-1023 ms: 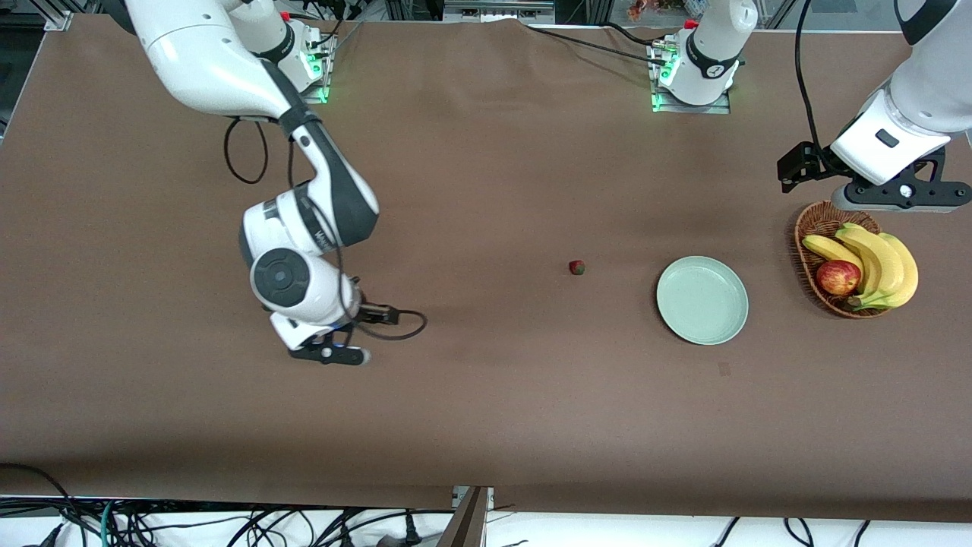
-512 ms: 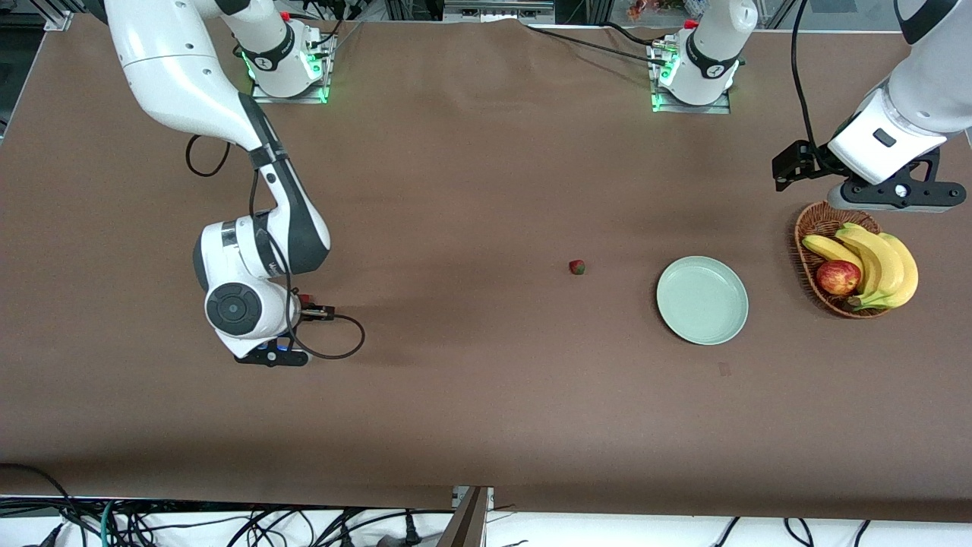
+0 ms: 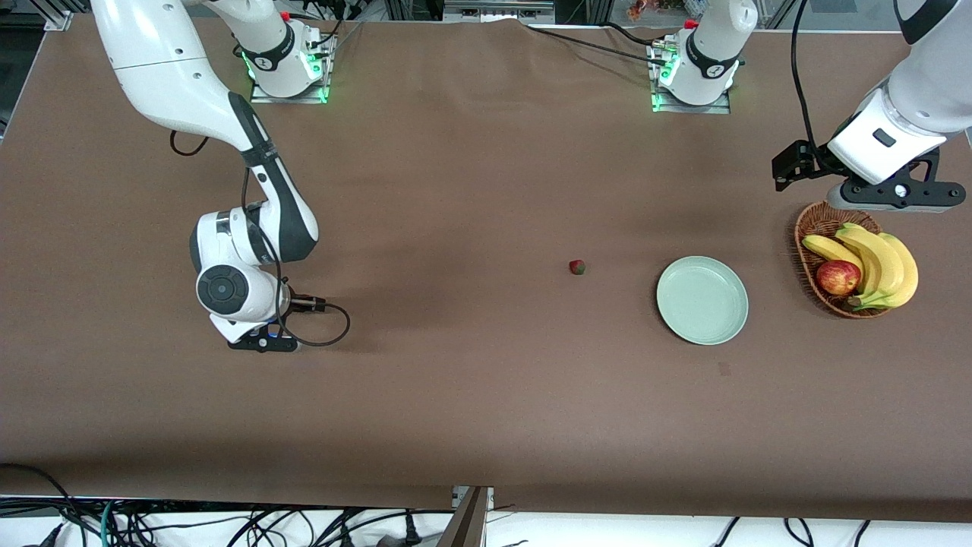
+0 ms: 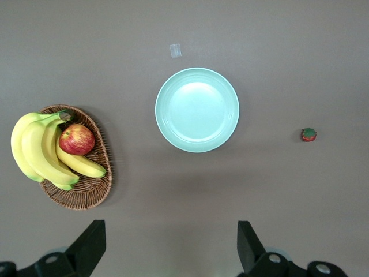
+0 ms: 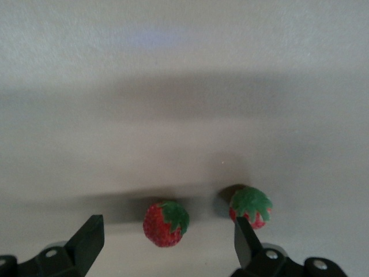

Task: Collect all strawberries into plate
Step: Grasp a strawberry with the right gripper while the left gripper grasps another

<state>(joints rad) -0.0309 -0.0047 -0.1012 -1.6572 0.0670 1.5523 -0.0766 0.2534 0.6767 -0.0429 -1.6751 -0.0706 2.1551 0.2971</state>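
**Right hand now low over two strawberries, plate still empty**

Three strawberries in all. One strawberry (image 3: 577, 267) sits alone mid-tabletop, near the plate (image 3: 702, 300) but apart from it, toward the right arm's end from it; the left wrist view shows it too (image 4: 308, 135). The other two are hidden under the right arm in the front view and show only in the right wrist view: one strawberry (image 5: 166, 223) between the hand's open fingers, the second strawberry (image 5: 250, 206) just beside one finger (image 5: 247, 242). They lie close together, not touching. Plate is bare, so none collected yet.

Change: over the last second the right hand (image 3: 262, 343) has swept away from the middle of the tabletop toward the right arm's end and dropped low over the pair. Fingers spread apart, nothing gripped. Judgement: this is the approach for the first pick; the berry between the fingers looks like the target. Risk: the neighbouring berry is close enough to get nudged by a finger on closing.

Left hand (image 3: 885, 196) hovers over the brown tabletop (image 3: 486, 395) just by the basket (image 3: 803, 228) with bananas (image 3: 881, 262) and an apple (image 3: 837, 277). Fingers wide apart, empty, waiting; barely shifted.
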